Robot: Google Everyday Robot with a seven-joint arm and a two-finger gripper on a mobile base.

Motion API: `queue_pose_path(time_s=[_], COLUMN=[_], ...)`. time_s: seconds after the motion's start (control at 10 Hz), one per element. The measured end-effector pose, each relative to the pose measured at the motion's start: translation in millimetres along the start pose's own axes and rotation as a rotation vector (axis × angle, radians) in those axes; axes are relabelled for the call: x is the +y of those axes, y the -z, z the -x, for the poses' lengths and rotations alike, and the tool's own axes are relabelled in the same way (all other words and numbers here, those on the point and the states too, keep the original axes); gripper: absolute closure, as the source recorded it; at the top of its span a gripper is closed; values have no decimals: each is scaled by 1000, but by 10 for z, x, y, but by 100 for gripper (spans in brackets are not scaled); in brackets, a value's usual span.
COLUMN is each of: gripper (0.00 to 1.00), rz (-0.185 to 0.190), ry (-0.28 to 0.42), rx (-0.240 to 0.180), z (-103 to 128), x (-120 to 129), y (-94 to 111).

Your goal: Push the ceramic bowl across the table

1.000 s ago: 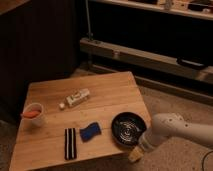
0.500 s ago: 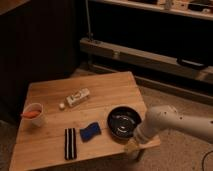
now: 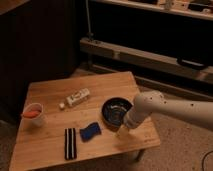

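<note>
**Gripper at the near-right rim of the ceramic bowl**

Camera view: there is only 1 view, looking down at an angle on the table (image 3: pixel 107 82), a small top of light wooden planks. Every place below is given from the ceramic bowl (image 3: pixel 116 111).

The ceramic bowl sits upright on the right half of the table, a little nearer the front edge than the back. It is wide, shallow, black and glossy, with pale rings showing inside.

The white arm (image 3: pixel 170 107) enters from the right, bends just right of the bowl and tapers down towards the tabletop. The gripper (image 3: pixel 125 129) is at its low end, right against the bowl's near-right rim and about a hand's width above the wood. It appears to touch the rim, though the contact itself is hard to make out. How wide the gripper stands cannot be told, because it shows only as a pale blurred tip. Nothing can be seen held in it.

4 other things lie on the table, all left of the bowl:
- A blue pad (image 3: pixel 90 131) lies just beside the bowl's near-left edge, apart from it.
- A black strip with pale stripes (image 3: pixel 70 143) lies further left of that pad, near the front edge.
- A white tube (image 3: pixel 78 97) lies on its side, behind and left of the bowl.
- A small white cup (image 3: pixel 34 113) with orange contents stands well apart, by the far left edge.

Behind the bowl, beyond the table, dark metal shelving (image 3: pixel 150 50) runs across the background.
</note>
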Motion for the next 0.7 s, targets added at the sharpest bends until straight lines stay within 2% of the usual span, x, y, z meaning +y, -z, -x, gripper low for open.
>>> queue_pose_path(time_s=[0.4,0.7], gripper=[40,40], rz=[-7,-27], ry=[18,37], rx=[5,3], z=[125,343], x=[-98,-290], y=[14,149])
